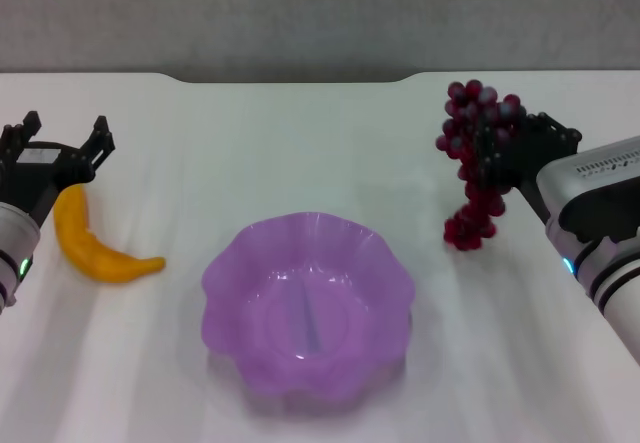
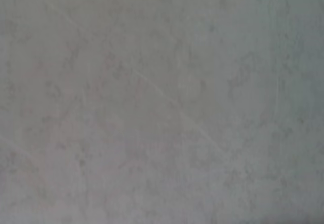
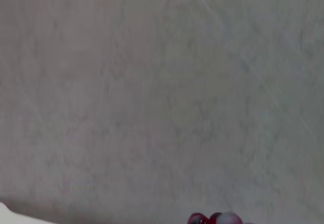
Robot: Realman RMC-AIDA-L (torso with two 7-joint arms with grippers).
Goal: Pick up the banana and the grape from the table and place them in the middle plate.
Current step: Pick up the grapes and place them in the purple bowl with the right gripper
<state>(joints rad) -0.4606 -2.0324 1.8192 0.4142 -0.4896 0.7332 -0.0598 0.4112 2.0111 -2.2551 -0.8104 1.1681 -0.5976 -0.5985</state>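
The banana lies on the white table at the left, curved, with its far end just below my left gripper. That gripper is open, its black fingers spread, and it holds nothing. My right gripper at the right is shut on the grape. The bunch hangs down from the fingers, its lower end well above the table, right of the middle plate. A few of its berries show in the right wrist view. The purple middle plate stands empty at the front centre. The left wrist view shows only a plain grey surface.
A grey wall runs behind the table's far edge. Bare tabletop lies between the banana and the plate, and between the plate and the hanging grape.
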